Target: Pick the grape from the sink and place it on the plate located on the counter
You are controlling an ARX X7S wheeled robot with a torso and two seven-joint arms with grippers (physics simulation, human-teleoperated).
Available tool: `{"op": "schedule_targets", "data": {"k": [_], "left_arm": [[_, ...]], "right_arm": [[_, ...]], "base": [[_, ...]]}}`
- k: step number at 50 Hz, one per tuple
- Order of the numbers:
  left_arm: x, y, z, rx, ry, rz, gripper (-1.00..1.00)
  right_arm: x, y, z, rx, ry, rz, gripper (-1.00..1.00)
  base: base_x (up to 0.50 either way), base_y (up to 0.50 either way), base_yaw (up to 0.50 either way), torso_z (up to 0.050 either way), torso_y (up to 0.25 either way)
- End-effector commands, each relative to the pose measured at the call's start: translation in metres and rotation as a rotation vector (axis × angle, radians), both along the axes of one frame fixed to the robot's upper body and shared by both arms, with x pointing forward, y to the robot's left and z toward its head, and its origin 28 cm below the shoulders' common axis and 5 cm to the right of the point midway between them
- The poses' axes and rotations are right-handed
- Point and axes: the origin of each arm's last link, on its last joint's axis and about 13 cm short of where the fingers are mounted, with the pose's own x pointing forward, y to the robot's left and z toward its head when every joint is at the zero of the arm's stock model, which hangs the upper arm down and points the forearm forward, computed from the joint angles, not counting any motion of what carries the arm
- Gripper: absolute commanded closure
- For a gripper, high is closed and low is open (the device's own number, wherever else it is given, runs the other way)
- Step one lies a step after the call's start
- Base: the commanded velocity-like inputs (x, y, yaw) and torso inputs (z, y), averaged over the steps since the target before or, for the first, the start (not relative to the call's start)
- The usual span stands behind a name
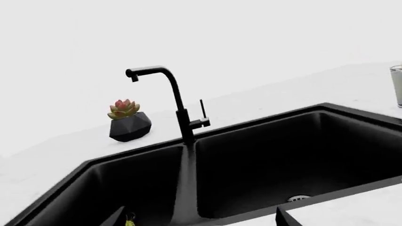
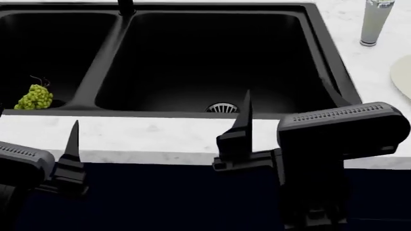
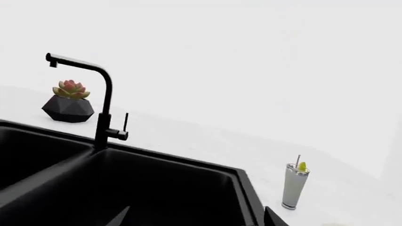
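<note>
The small bunch of yellow-green grapes (image 2: 34,97), with its thin curly brown stem, lies on the floor of the left basin of the matte black double-basin sink (image 2: 192,113), close to that basin's near wall. I judge it light but soft and lumpy: the berries would bruise or roll off under a hard pinch, and the stem looks too thin to trust. The best hold is probably across the broad middle of the cluster, closed gently.

The left gripper (image 2: 38,139) hangs at the near edge of the white marble-patterned countertop (image 2: 160,137), nearly in line with the bunch but well above it; both of its fingertips show, standing apart. The right gripper (image 2: 286,110) hovers by the right basin with its fingers apart, holding nothing.

The cream-white round plate (image 2: 403,77) shows only as a sliver at the far right, near a tall glass (image 2: 374,21).
</note>
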Motion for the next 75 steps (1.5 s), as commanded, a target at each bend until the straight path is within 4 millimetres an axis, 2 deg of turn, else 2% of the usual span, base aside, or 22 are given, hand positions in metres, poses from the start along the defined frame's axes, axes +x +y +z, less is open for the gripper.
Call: {"op": "schedule_targets", "data": {"k": [1, 18, 40, 49, 64, 68, 71, 75], "left_arm": [[-0.003, 0.005, 0.006, 0.008, -0.02, 0.018, -1.0], [-0.01, 0.004, 0.01, 0.002, -0.045, 0.019, -1.0], [-0.012, 0.005, 0.011, 0.008, -0.045, 0.04, -1.0], [-0.013, 0.004, 0.011, 0.014, -0.04, 0.039, -1.0], [-0.009, 0.003, 0.012, 0.02, -0.029, 0.048, -1.0], [0.0, 0.005, 0.031, 0.012, 0.003, 0.042, -1.0], [-0.004, 0.008, 0.052, 0.002, -0.029, 0.031, -1.0], [0.008, 0.012, 0.072, -0.003, 0.004, 0.01, -1.0]], "right_arm": [[-0.001, 0.003, 0.005, -0.014, -0.014, 0.01, -1.0], [-0.004, 0.001, 0.004, -0.025, -0.017, 0.002, -1.0], [-0.008, -0.001, 0.005, -0.025, -0.019, 0.007, -1.0], [-0.009, -0.001, 0.005, -0.021, -0.017, 0.01, -1.0], [-0.01, -0.002, 0.006, -0.014, -0.003, 0.021, -1.0], [0.0, 0.001, 0.027, -0.028, 0.054, 0.021, -1.0], [0.002, 0.004, 0.042, -0.068, 0.077, 0.012, -1.0], [0.019, 0.001, 0.073, -0.04, 0.083, 0.013, -1.0]], "base": [[0.11, 0.5, 0.0, 0.0, 0.0], [0.11, 0.5, 0.0, 0.001, 0.0], [0.11, 0.5, 0.0, 0.042, 0.021], [0.12, 0.5, 0.0, 0.0, 0.0], [0.34, 0.08, 0.0, 0.0, 0.0], [0.0, 0.0, 0.0, 0.0, 0.0], [0.0, 0.0, 0.0, 0.0, 0.0], [0.0, 0.0, 0.0, 0.0, 0.0]]}}
